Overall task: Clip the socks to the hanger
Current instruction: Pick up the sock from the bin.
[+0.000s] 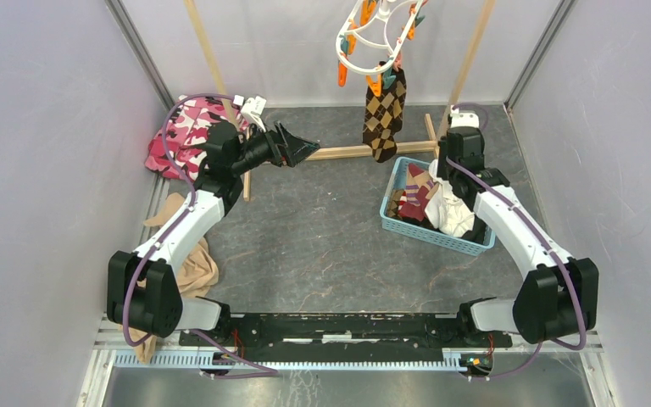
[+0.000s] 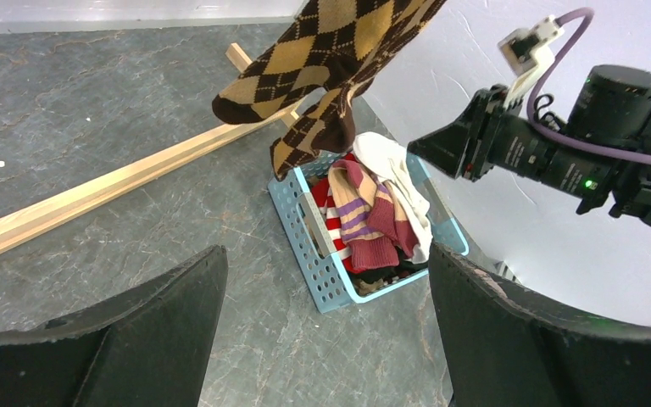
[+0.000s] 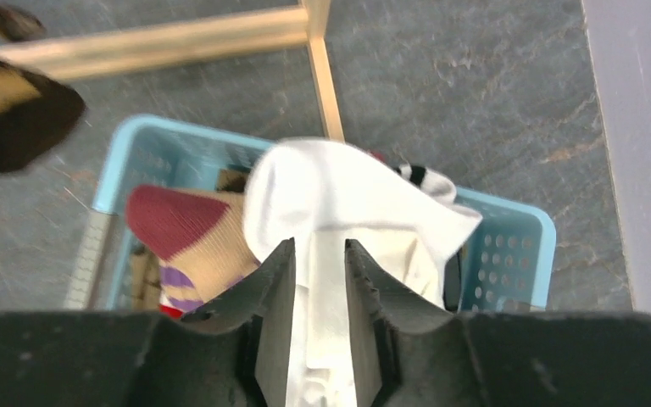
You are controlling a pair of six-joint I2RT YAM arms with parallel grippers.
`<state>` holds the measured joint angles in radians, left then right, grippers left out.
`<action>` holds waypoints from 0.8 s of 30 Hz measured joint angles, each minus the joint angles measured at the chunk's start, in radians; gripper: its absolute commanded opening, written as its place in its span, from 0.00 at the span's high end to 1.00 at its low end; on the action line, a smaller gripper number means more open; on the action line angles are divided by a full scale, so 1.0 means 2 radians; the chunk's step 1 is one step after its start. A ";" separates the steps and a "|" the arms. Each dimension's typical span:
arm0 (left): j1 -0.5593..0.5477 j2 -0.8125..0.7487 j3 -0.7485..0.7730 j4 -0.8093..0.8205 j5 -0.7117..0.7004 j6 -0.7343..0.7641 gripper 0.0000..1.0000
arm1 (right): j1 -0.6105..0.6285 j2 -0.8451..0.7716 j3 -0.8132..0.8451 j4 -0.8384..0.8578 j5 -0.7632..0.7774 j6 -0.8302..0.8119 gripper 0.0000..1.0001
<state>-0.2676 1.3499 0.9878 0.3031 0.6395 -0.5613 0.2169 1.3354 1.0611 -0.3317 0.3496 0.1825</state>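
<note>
The right arm's jaws are slightly apart and empty above a white sock [image 3: 347,195], which is bunched up just ahead of them in the blue basket [image 3: 509,263], with a maroon-and-tan sock [image 3: 178,225] lying ahead to their left. The left arm's jaws are standing wide apart, released, while an argyle sock [image 2: 322,59] is dangling ahead of and above them from the white hanger [image 1: 371,36].

Socks [image 1: 428,199] in basket [image 1: 439,238], hanger [image 1: 358,66] behind
</note>
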 measured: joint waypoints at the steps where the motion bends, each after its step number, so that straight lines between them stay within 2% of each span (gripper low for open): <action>1: 0.000 0.000 0.000 0.000 0.000 0.000 0.07 | -0.002 -0.003 -0.010 0.000 -0.004 0.000 0.61; 9: 0.001 0.000 0.000 0.000 0.007 0.000 0.07 | -0.032 -0.006 -0.079 -0.014 -0.037 0.011 0.60; 11: 0.001 0.000 0.000 0.000 0.009 0.000 0.07 | -0.037 -0.006 -0.084 -0.011 -0.044 0.013 0.65; 14: 0.001 0.000 0.000 0.000 0.010 0.000 0.07 | -0.041 -0.007 -0.088 -0.005 -0.057 0.015 0.86; 24: 0.001 -0.002 0.000 -0.001 0.010 0.000 0.07 | -0.043 -0.047 -0.084 -0.015 -0.066 0.015 0.97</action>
<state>-0.2649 1.3457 0.9878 0.3019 0.6605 -0.5617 0.1299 1.2411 0.8932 -0.3611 0.2169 0.2119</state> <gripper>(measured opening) 0.927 0.061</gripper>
